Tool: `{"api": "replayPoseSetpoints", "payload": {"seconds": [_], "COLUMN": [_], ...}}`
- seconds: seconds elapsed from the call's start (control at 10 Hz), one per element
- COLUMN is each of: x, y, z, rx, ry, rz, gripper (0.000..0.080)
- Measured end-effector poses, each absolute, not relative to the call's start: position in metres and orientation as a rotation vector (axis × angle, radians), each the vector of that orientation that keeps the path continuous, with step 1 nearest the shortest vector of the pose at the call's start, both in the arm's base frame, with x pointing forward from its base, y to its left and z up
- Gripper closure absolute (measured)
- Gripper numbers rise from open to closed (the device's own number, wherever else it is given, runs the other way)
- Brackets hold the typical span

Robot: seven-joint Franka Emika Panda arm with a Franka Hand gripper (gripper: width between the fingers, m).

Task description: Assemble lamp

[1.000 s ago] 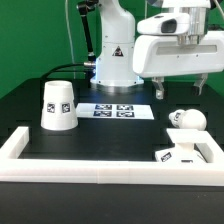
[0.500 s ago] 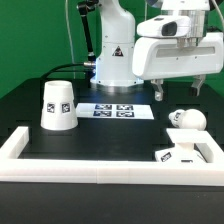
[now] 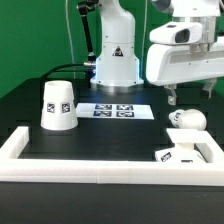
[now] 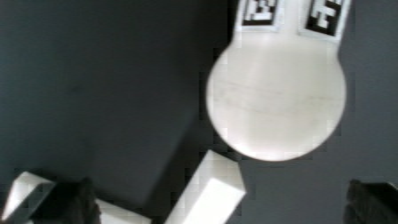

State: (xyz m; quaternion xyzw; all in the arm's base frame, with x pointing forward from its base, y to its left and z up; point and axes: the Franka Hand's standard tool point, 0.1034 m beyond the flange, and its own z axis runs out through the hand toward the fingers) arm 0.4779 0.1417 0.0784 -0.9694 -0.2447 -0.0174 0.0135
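The cup-shaped shade (image 3: pixel 57 105) stands upside down on the table at the exterior view's left. The bulb (image 3: pixel 186 119) lies on its side at the exterior view's right. The flat square base (image 3: pixel 188 153) lies just in front of it, inside the white rail frame. My gripper (image 3: pixel 190 95) hangs open and empty above the bulb, clear of it. In the wrist view the bulb's round head (image 4: pixel 276 100) fills the middle, with its tags beyond. My dark fingertips (image 4: pixel 59 200) stand wide apart at both sides of the gripper (image 4: pixel 217 205).
The white rail frame (image 3: pixel 60 163) runs along the front and up both sides. The marker board (image 3: pixel 118 110) lies flat in front of the arm's base. A white angular piece (image 4: pixel 214 190) shows between my fingers; I cannot tell which part it is.
The gripper has moved toward the exterior view's right and now hangs over the bulb. The shade, bulb and base have not moved.
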Motion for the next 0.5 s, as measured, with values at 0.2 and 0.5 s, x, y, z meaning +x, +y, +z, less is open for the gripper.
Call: {"api": "replayPoseSetpoints", "payload": {"seconds": [0.2, 0.5], "x": [0.4751, 0.4732], "y": [0.1442, 0.1442], "z": [0.0741, 0.0733], "rx": [-3.016, -3.016], "ry": [-0.771, -0.773], "rz": [-0.035, 0.002], "gripper": [0.0101, 0.0101]}}
